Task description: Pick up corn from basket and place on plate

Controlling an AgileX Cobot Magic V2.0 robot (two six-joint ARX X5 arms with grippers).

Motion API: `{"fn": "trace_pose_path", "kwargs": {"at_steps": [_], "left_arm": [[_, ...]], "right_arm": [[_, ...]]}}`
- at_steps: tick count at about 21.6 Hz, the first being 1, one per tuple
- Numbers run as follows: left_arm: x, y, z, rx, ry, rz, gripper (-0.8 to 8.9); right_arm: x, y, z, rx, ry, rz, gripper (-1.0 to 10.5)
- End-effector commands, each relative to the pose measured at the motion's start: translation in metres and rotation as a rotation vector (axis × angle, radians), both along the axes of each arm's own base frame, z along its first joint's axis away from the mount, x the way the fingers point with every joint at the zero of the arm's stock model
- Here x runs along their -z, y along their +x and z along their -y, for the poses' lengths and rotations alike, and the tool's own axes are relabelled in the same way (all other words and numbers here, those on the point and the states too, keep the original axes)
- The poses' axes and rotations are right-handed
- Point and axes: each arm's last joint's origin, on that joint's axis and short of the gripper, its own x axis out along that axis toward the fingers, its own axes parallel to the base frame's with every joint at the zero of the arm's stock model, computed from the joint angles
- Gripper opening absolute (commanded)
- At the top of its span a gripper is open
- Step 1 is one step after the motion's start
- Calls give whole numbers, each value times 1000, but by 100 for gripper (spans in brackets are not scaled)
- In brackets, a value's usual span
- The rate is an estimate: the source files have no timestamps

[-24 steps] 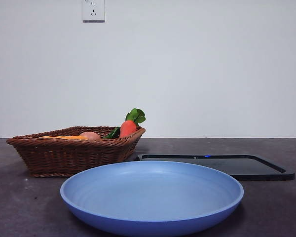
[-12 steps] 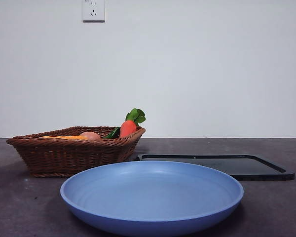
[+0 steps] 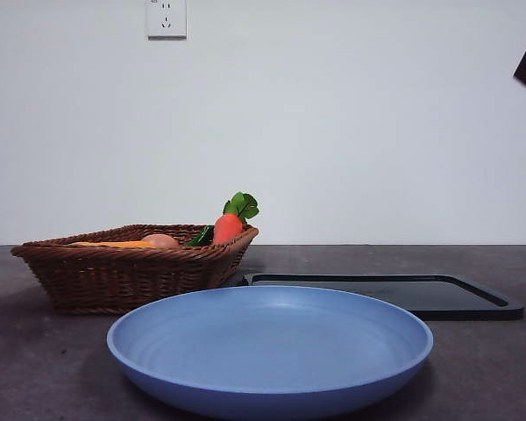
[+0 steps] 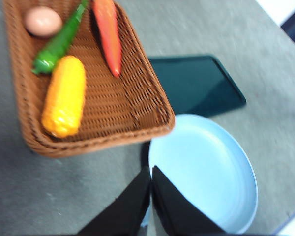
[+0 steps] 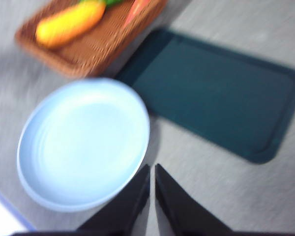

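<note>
No readable brand, label or writing anywhere; only a white wall socket (image 3: 166, 18) high on the plain wall.

On the grey desk (image 3: 491, 368), a shallow brown wicker basket (image 4: 142, 105), rectangular, with flaring woven sides. Inside: the corn (image 4: 65, 96), a bumpy orange-yellow cob lying flat near one corner; just beside it a green pepper (image 4: 59, 44); a smooth red-orange carrot (image 4: 108, 34) along the opposite side; a small round peach-coloured item (image 4: 42, 21) at the far end. Carrot's green leaves (image 3: 242, 206) poking above the basket rim.

Close beside the basket, a round light-blue plastic plate (image 3: 272, 386) with a raised rim, holding nothing. Beside both, a flat black rectangular tray (image 5: 221, 93) with rounded corners.

Left gripper (image 4: 151, 177) raised above the plate's edge nearest the basket, jaws pressed together, grasping nothing. Right gripper (image 5: 152, 174) up over bare desk just beside the plate, likewise clenched on nothing.
</note>
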Motion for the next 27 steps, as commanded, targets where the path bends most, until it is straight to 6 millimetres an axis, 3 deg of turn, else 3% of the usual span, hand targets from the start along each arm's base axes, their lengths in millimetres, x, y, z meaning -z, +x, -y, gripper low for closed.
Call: {"fn": "trace_pose_path", "kwargs": {"at_steps": [1, 7, 11, 12, 18, 22, 27], "left_arm": [[-4, 1, 1, 25, 20, 27, 6], [-5, 2, 1, 24, 17, 40, 43], [-7, 3, 2, 12, -3, 45, 374], [-7, 3, 2, 12, -3, 44, 404], [-7, 3, 2, 10, -5, 42, 405], [-7, 3, 2, 10, -5, 42, 404], [-7, 3, 2, 10, -5, 43, 404]], "right_arm": [[-2, 3, -5, -42, -19, 13, 2], [0, 7, -8, -48, -22, 1, 8], [0, 7, -8, -29, -6, -16, 268], [0, 7, -8, -22, -1, -22, 300], [6, 18, -12, -5, 18, -90, 300], [21, 42, -24, -15, 60, -188, 300], [54, 75, -38, -29, 44, -331, 300]]}}
